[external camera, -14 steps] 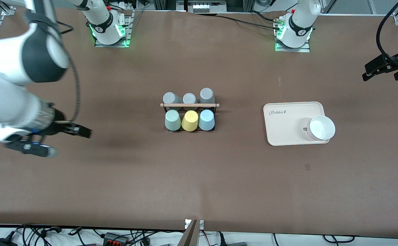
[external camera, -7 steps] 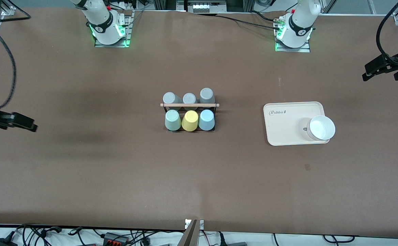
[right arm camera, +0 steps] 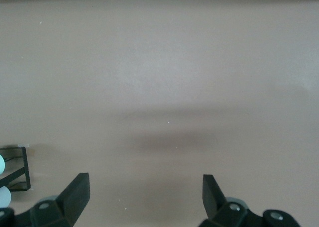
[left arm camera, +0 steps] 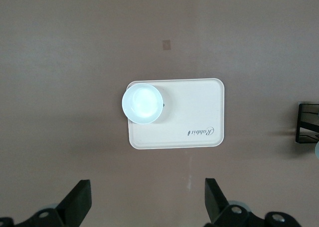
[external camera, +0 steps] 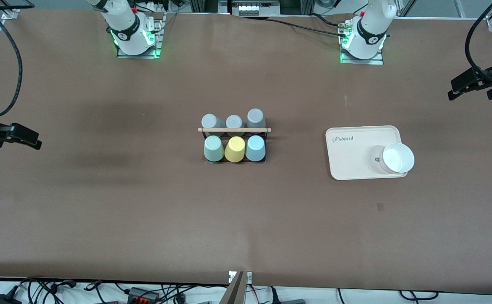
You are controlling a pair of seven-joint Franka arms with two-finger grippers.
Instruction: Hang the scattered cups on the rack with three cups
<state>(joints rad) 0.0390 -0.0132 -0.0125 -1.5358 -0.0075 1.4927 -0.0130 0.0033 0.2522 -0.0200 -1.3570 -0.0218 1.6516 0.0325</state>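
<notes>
The black wire rack (external camera: 266,139) with a wooden rod (external camera: 234,129) stands mid-table. The mint green cup (external camera: 213,148), a yellow cup (external camera: 234,149) and the light blue cup (external camera: 255,147) sit upside down on its nearer row. Three grey cups (external camera: 233,120) fill the farther row. My right gripper (external camera: 34,143) is open and empty, up over the right arm's end of the table, well away from the rack. In the right wrist view it (right arm camera: 144,189) shows only bare table and a rack corner (right arm camera: 20,167). My left gripper (external camera: 453,90) waits open and empty over the left arm's end.
A cream tray (external camera: 351,147) lies between the rack and the left arm's end, with a white bowl (external camera: 398,158) on its nearer corner. The left wrist view shows the tray (left arm camera: 199,112), the bowl (left arm camera: 142,103) and a rack edge (left arm camera: 306,122) beyond its open gripper (left arm camera: 147,194).
My right arm has pulled back from a little way in to the right arm's end of the table, empty. The left arm and the cups have not moved.
</notes>
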